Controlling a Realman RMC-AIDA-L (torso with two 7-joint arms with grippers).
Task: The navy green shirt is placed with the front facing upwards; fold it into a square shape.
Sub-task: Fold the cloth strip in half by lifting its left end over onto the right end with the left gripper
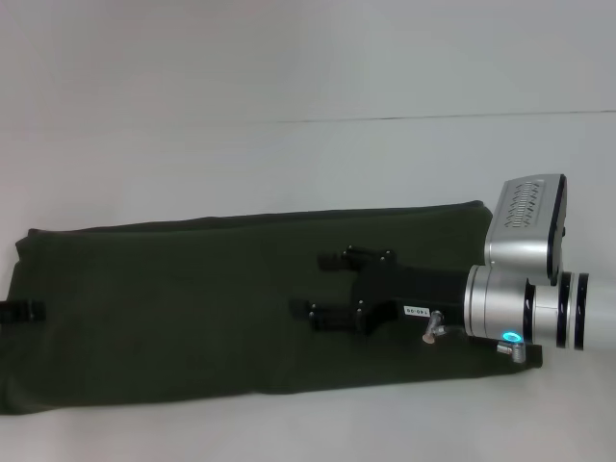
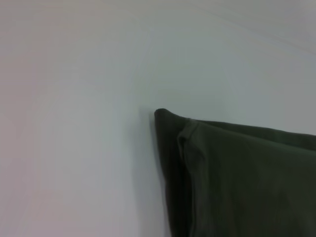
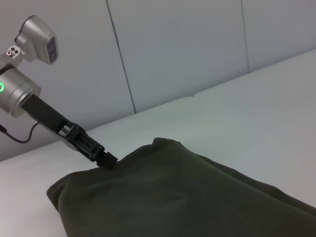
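Observation:
The navy green shirt lies on the white table as a long folded band running left to right, with no lettering showing. My right gripper hovers over the band's middle right, open, its two black fingers spread apart with nothing between them. My left gripper sits at the band's far left end. In the right wrist view the left gripper touches the edge of the shirt at that end. The left wrist view shows a folded corner of the shirt with a seam.
The white table stretches behind and in front of the shirt. A faint seam line crosses the table surface at the back. Pale wall panels stand behind the left arm in the right wrist view.

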